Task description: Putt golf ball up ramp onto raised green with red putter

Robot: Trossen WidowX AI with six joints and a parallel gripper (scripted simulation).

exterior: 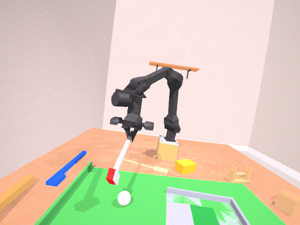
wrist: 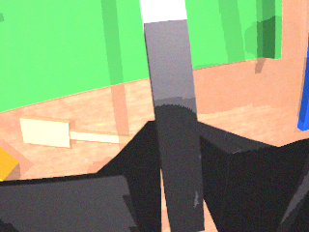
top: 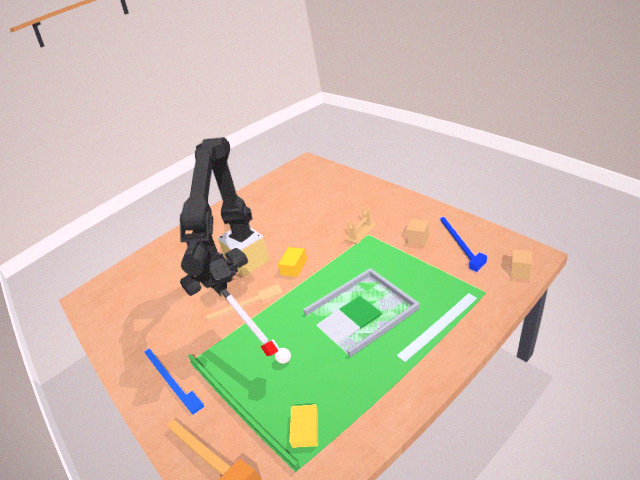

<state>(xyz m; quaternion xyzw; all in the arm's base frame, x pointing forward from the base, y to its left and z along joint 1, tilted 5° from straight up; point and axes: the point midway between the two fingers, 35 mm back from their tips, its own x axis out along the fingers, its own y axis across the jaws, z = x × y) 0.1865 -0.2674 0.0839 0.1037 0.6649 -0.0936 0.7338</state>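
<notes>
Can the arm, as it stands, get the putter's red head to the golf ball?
Probably yes. The gripper is shut on the putter, whose red head hangs just beside the golf ball, with only bare mat between them.
</notes>
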